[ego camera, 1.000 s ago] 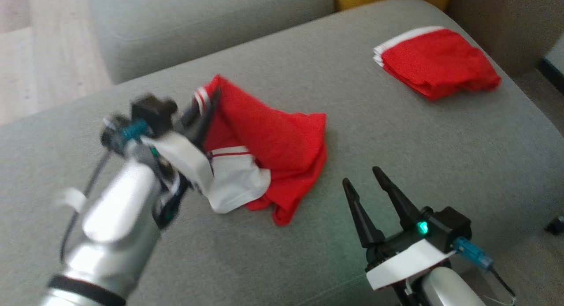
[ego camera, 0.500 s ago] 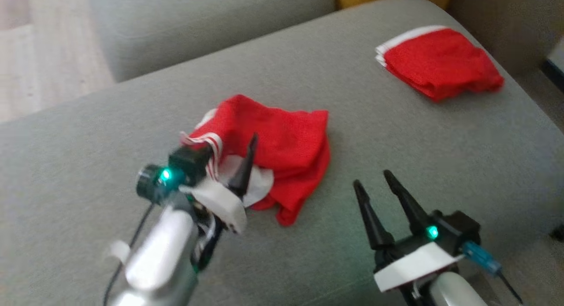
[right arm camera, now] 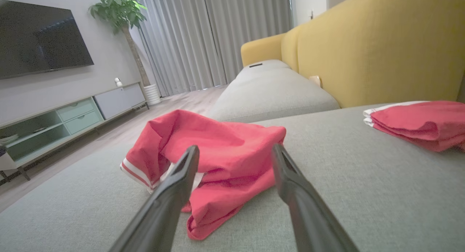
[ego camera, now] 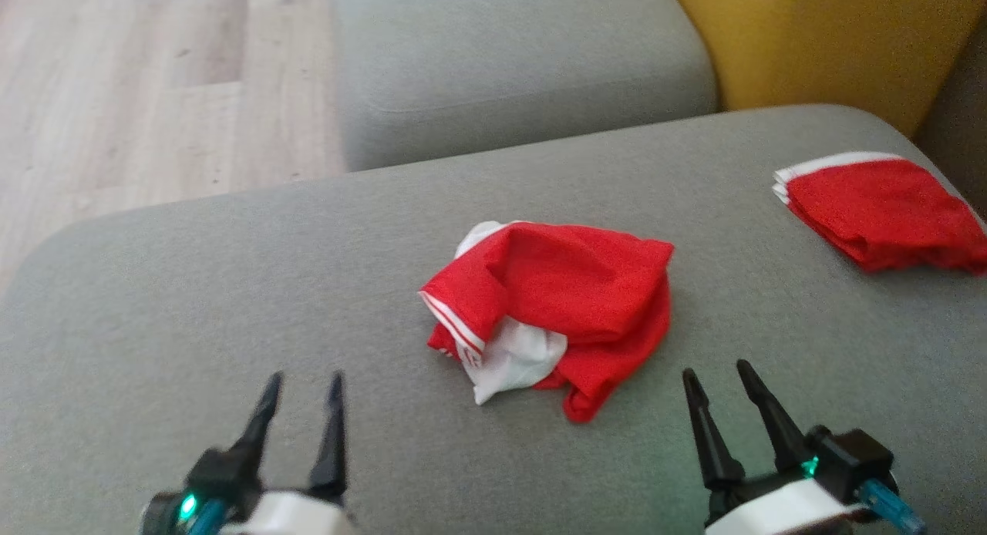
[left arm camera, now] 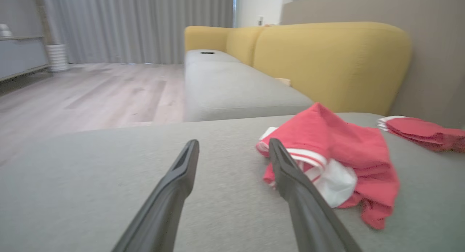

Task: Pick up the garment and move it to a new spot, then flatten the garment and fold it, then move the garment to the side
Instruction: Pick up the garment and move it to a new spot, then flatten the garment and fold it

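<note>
On the grey sofa seat (ego camera: 231,288), the crumpled red garment (ego camera: 570,288) is laid mid-cushion, ahead of and between the left gripper (ego camera: 305,379) and right gripper (ego camera: 715,369), its long axis running left to right, its white-striped hem turned leftward. Both sets of jaws are held apart, empty. A television (right arm camera: 40,37) is seen in the right wrist view.

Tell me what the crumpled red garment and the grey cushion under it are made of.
Crumpled garment: soft, thin red cloth with white trim, matte; it slumps in loose folds. Probably a sports knit, fibre unclear.
Grey cushion: woven upholstery fabric, matte, with a fine flecked weave.
</note>
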Robot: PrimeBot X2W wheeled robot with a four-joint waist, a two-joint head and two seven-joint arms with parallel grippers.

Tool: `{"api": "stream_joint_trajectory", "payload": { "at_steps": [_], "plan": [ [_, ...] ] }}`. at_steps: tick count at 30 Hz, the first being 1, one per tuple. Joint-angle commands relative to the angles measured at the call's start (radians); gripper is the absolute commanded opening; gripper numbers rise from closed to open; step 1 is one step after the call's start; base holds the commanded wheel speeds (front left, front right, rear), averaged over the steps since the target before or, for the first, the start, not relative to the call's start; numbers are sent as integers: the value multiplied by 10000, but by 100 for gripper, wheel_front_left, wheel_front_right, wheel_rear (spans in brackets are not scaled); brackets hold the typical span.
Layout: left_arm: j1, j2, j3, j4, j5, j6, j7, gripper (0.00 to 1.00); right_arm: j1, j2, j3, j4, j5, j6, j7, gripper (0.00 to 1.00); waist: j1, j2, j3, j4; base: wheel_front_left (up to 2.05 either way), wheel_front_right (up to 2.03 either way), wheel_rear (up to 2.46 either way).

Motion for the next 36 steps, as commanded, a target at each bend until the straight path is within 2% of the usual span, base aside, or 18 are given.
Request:
{"api": "stream_joint_trajectory", "payload": {
  "at_steps": [1, 6, 10, 18, 36],
  "plan": [
    [-329, 22, 491, -524, 104, 64, -121, 100, -205, 30, 107, -337, -83, 67, -111, 100, 0, -1, -218, 329, 0, 0, 0],
    [858, -68, 1258, -1695, 587, 188, -121, 100, 184, 89, -123, -380, -197, 67, -111, 100, 0, -1, -439, 750, 0, 0, 0],
    [1535, -158, 1469, -2247, 777, 298, -121, 100, 377, 117, -314, -391, -262, 67, -111, 100, 0, -1, -600, 1012, 0, 0, 0],
    [1921, -223, 1305, -2225, 1076, 430, -122, 100, 530, 196, -311, -370, -401, 67, -111, 100, 0, -1, -855, 1172, 0, 0, 0],
    [2107, -235, 1049, -1949, 1287, 289, -122, 100, 743, 184, -294, -379, -510, 67, -111, 100, 0, -1, -1012, 1136, 0, 0, 0]
  ]
}}
